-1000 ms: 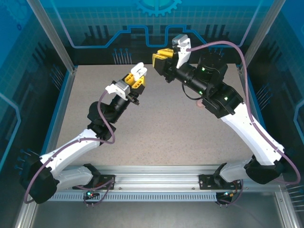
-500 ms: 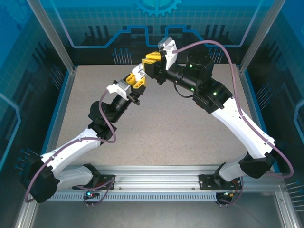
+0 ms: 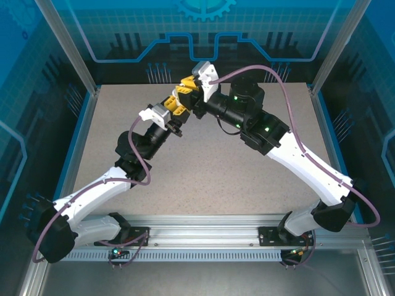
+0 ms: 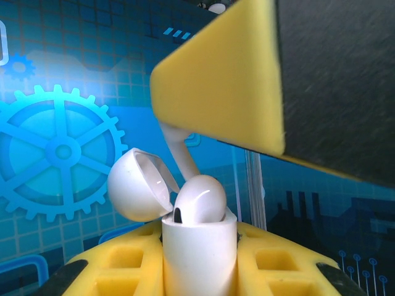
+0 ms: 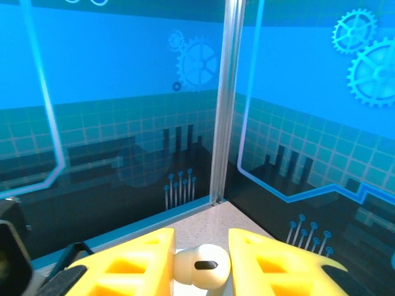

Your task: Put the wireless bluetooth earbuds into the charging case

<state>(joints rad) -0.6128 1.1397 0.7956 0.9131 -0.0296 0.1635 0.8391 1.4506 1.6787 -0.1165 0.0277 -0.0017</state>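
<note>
Above the table, the left gripper clamps the open case, one earbud in; the right gripper pinches a second earbud, not yet seated.

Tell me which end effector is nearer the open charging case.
Left. The left end effector grips the white charging case between its fingers; the right end effector is just above it, holding a white earbud at the case's opening.
</note>
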